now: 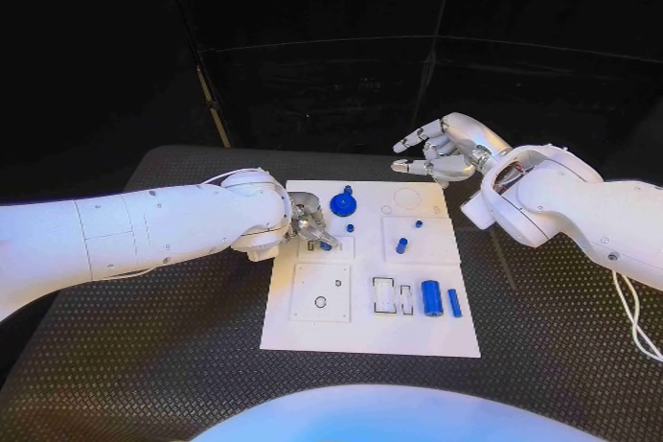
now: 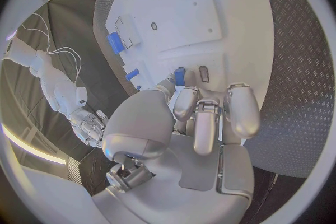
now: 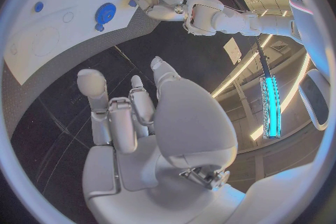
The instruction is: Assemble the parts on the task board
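A: Nearest edge of the task board (image 1: 371, 341) is bare white on our side; board sits mid table (image 1: 138, 365).

B: Where's our left robot hand (image 1: 312, 221)?

A: Over the board's left side, fingers curled down above the surface. Left wrist view has its fingertips (image 2: 181, 76) on a small blue part (image 2: 180, 73), with a dark slot (image 2: 204, 73) just beside it. It's a real pinch, not just contact.

B: And the right robot hand (image 1: 440, 147)?

A: Off the board, over the table beyond the far right corner. Fingers apart, holding nothing. Right wrist view confirms: its fingers (image 3: 119, 117) are loosely spread above the dark table, the board's edge near them.

B: Parts relative to the hands?

A: Blue round knob (image 1: 343, 206) stands just right of our left robot hand, near but not touching. Two small blue pegs (image 1: 402, 244) sit further right, between the two hands. Blue cylinder (image 1: 432, 297) and a thin blue bar (image 1: 453, 302) lie side by side toward the near right of the board, well apart from both hands. White rectangular pieces (image 1: 393, 295) lie just beside the cylinder.
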{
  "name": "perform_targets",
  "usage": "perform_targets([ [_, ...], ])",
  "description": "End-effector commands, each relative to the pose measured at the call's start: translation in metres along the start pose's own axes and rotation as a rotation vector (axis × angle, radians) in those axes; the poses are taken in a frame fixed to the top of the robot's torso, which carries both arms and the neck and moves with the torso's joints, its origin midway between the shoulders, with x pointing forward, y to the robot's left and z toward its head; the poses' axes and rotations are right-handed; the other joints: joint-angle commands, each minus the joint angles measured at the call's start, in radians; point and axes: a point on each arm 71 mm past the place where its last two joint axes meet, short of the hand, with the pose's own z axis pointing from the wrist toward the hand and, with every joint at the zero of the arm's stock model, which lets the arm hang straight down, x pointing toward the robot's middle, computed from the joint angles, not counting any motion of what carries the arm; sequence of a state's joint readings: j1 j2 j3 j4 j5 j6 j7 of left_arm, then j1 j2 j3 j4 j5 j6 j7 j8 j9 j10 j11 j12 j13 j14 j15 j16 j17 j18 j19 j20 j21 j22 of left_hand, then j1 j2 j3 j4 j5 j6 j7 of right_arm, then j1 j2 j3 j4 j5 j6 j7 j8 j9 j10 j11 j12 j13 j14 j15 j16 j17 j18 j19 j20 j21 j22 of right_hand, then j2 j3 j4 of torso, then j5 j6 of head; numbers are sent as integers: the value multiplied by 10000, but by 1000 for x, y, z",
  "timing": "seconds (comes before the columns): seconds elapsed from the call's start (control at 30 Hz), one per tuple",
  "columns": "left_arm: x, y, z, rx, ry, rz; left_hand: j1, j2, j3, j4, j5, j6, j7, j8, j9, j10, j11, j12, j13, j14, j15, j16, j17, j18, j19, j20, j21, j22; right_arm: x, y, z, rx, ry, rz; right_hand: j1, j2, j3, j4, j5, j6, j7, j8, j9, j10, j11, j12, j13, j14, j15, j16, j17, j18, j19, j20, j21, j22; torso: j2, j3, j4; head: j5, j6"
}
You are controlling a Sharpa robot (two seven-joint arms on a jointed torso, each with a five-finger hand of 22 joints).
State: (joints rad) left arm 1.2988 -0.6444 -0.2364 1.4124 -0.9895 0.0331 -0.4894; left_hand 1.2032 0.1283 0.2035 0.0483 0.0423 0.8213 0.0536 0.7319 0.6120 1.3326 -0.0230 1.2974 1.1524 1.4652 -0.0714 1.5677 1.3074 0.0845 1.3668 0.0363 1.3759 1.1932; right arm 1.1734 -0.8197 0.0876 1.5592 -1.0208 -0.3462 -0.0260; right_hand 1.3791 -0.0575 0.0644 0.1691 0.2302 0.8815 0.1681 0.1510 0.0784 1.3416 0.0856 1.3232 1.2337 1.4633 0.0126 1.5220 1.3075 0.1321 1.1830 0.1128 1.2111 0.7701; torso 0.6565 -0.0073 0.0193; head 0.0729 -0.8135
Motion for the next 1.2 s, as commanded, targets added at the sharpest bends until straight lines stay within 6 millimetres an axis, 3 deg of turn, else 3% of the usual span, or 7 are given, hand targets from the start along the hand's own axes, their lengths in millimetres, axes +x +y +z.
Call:
perform_targets([
  [0.03,4,3,1,-151,265,231,10,37,877,-823,46,47,-95,69,0,27,-25,-39,-24,1056,-93,31,2634,-59,-29,-54,-19,-7,0,2,0,-83,56,16,-21,14,-47,-10,-4,52,0,36,13,-19,-48,-4,10,760,-72,-64,1274,89,-76,-5,-63,-12,-1,-1,5,5,-6],
  [0.53,4,2,2,-196,351,289,-244,-38,1011,-733,44,160,-122,181,94,72,-43,-16,2,1056,-105,31,2634,-60,-20,-63,-23,12,0,2,0,-86,47,17,-24,15,-52,-6,-5,64,-3,46,16,-20,-50,-6,6,758,-73,-69,1263,90,-79,-5,-67,-19,3,1,-11,40,-15],
  [0.73,4,3,3,-232,457,355,-547,-197,976,-610,44,299,-177,317,195,134,-83,31,55,1056,-135,31,2634,-58,-14,-83,-29,17,0,1,0,-76,39,15,-26,15,-60,-1,-5,76,-6,57,18,-22,-52,-8,2,757,-75,-71,1260,90,-77,-6,-67,-18,0,3,0,29,-17],
  [1.2,3,0,6,-257,470,397,-1254,-333,740,-178,43,414,-236,437,320,221,-137,94,127,1056,-187,31,2634,-68,27,-135,-16,77,0,2,0,-83,40,17,-26,15,-60,-1,-5,76,-6,57,18,-22,-52,-8,2,757,-75,-71,1260,90,-77,-6,-67,-18,2,1,-1,19,-28],
])
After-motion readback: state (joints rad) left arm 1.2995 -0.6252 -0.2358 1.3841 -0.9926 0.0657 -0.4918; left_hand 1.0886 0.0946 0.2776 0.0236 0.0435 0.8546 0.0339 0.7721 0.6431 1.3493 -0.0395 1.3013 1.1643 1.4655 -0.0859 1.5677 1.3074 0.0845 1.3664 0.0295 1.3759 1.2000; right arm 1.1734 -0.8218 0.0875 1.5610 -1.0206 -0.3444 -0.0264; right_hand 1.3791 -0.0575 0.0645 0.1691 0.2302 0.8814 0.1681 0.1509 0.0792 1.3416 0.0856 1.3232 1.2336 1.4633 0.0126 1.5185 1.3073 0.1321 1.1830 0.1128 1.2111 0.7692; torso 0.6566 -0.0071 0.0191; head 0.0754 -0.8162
